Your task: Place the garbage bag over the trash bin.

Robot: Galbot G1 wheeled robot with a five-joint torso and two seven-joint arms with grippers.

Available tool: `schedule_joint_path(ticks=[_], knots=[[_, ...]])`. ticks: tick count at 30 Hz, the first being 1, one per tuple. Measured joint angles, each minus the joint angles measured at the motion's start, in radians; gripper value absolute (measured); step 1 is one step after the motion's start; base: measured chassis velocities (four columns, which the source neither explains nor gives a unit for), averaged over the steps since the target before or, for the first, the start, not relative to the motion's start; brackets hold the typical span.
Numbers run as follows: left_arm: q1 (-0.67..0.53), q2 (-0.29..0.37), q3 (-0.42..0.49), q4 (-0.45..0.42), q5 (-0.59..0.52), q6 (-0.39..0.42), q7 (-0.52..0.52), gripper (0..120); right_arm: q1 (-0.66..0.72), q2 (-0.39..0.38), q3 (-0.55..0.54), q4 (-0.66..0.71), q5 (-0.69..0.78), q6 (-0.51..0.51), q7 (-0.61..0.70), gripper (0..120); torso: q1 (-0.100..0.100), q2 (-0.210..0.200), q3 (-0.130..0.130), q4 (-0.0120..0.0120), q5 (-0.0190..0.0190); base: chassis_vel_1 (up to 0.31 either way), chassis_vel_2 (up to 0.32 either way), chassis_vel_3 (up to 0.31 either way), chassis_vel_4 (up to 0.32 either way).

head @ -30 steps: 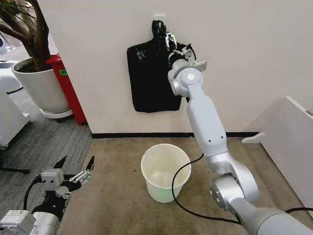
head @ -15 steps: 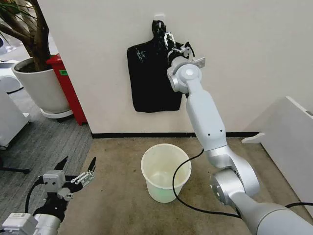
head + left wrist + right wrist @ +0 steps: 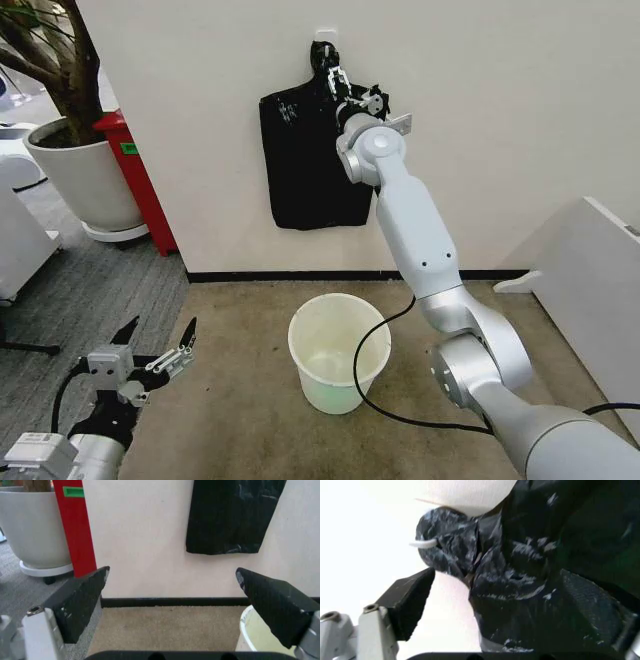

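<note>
The glossy black garbage bag (image 3: 305, 155) hangs flat on the wall from a white hook (image 3: 422, 543), its bunched neck looped over it. My right gripper (image 3: 352, 88) is raised to the bag's top right and stands open. In the right wrist view the crinkled neck of the garbage bag (image 3: 520, 570) lies between its spread fingers (image 3: 410, 600), not pinched. The cream-white trash bin (image 3: 338, 350) stands upright and empty on the carpet below. Low at the left, my left gripper (image 3: 160, 338) is open and holds nothing; past it hangs the garbage bag (image 3: 232, 513), with the trash bin's rim (image 3: 247, 628) close by.
A large white plant pot (image 3: 85, 180) and a red cabinet (image 3: 140, 170) stand left of the bag. A white panel (image 3: 590, 290) lies at the right. A black cable (image 3: 365, 395) crosses the bin's rim. Brown carpet surrounds the bin.
My right gripper has edged left along the bag's top toward the hook. The left gripper has shifted a little but stays open.
</note>
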Motion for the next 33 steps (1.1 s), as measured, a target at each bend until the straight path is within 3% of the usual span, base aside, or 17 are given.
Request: schedule_joint_path(ticks=[7, 19, 33], knots=[[-0.003, -0.009, 0.006, 0.000, 0.003, 0.000, 0.004, 100, 0.027, 0.000, -0.016, -0.029, 0.000, -0.005, -0.020, 65, 0.000, 0.000, 0.000, 0.0001, -0.0001, 0.000, 0.000, 0.000, 0.000], [0.001, -0.005, 0.002, 0.000, 0.001, 0.000, 0.004, 100, 0.037, 0.000, -0.016, -0.057, -0.016, -0.006, -0.040, 48, 0.000, 0.000, 0.000, 0.0001, 0.0000, 0.000, 0.000, 0.000, 0.000], [0.005, -0.010, 0.001, 0.000, 0.002, 0.000, 0.004, 100, 0.034, 0.000, -0.005, -0.047, -0.039, -0.017, -0.035, 10, 0.000, 0.000, 0.000, 0.0001, 0.0000, 0.000, 0.000, 0.000, 0.000]])
